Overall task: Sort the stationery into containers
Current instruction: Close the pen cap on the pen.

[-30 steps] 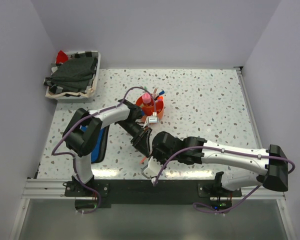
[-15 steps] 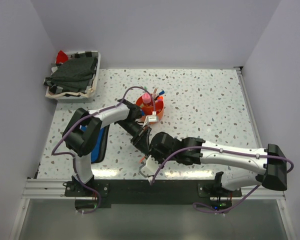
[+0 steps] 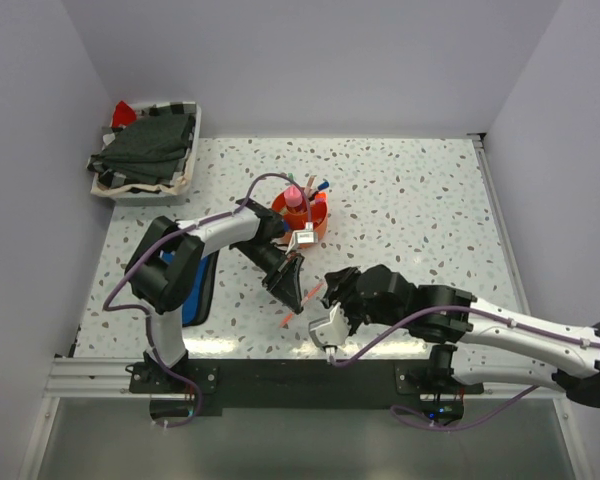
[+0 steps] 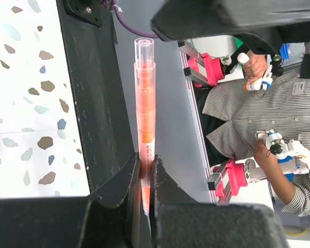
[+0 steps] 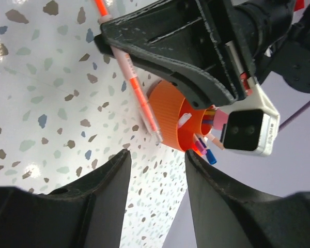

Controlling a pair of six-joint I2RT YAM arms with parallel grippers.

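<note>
Top external, change over the last second: the right arm (image 3: 500, 325) has swung away from the organiser (image 3: 320, 216) toward the right side of the table (image 3: 420, 190). It had been crowded against the left arm (image 3: 220, 232) on the organiser's near side. Left arm holds its pose, wrist beside the organiser. Pouch (image 3: 193, 292) lies flat, well left of the organiser and nearer the bases, with nothing touching it.

Right gripper (image 3: 330, 325): was almost closed at the pen, now released, fingers spread with nothing between them. It sits near-right of the organiser, clear of the pen.
Left gripper (image 3: 292, 288): clenched on the orange pen (image 3: 302, 306), just on the organiser's near side.

Reading: the right-to-left handover looks complete, and the left gripper alone carries the pen. Likely next step is the right gripper coming back in at the pen. Pen not yet sorted.

View notes:
- Left wrist: the closest view of the clamp itself. Jaws pinch the pen (image 4: 145, 103) low on its barrel, clear cap end sticking out. A person (image 4: 248, 119) shows past the table edge. Organiser out of view.
- Right wrist: own fingers gaping. The pen slants with its tip close to the organiser's wall; touching or not, cannot tell. Pens and a pink tube (image 5: 220, 119) already stand inside.
</note>
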